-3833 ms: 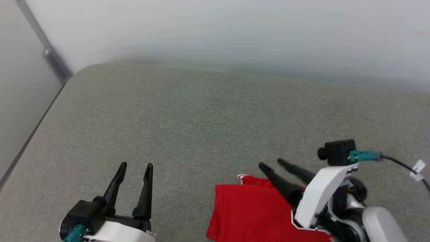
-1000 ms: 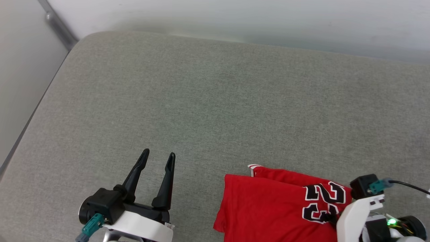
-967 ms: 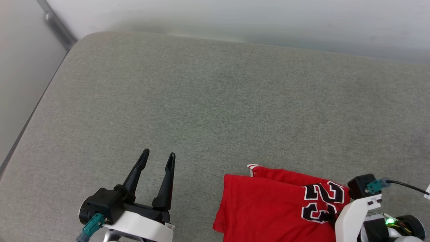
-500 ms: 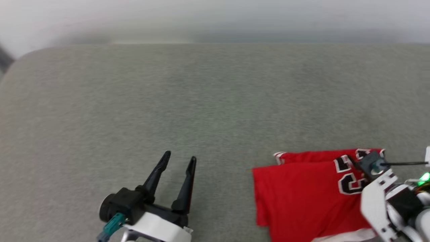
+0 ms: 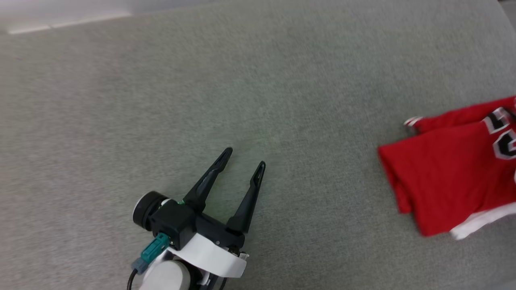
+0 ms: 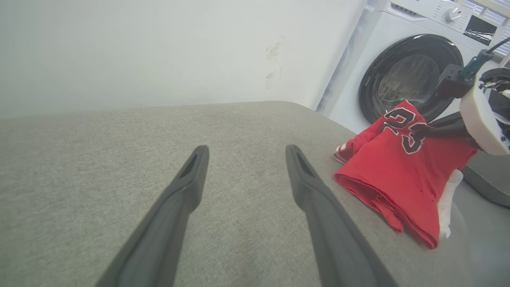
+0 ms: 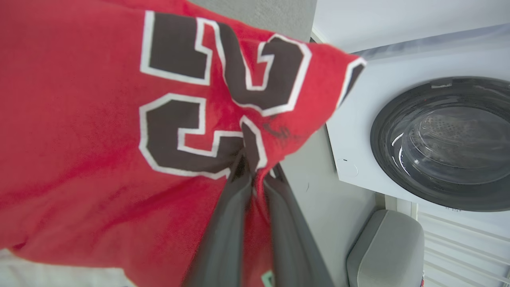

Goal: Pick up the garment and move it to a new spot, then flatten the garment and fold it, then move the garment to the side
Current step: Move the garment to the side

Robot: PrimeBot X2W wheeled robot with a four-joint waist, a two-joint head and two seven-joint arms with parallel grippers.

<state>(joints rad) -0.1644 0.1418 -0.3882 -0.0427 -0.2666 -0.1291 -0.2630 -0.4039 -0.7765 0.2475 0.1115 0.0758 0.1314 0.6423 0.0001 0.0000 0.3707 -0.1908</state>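
Folded red garment (image 5: 447, 181) pinched at the right edge of the grey cushion (image 5: 201, 80).
Nearest me, the left gripper (image 5: 245, 157) hung spread wide, well apart from it. The right wrist view showed the right gripper (image 7: 255, 171) clamped on cloth under the black numerals. The left wrist view showed that end lifted, the length sloping leftward down to the cushion, with a washing machine (image 6: 410, 75) behind.

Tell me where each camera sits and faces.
Head view: on the head, looking down at the cushion; open left gripper shows.
Left wrist view: along the left gripper's fingers, across the cushion toward the garment and washing machine.
Right wrist view: along the right gripper, shut on the garment.
Shared: both wrist views show the washing machine.
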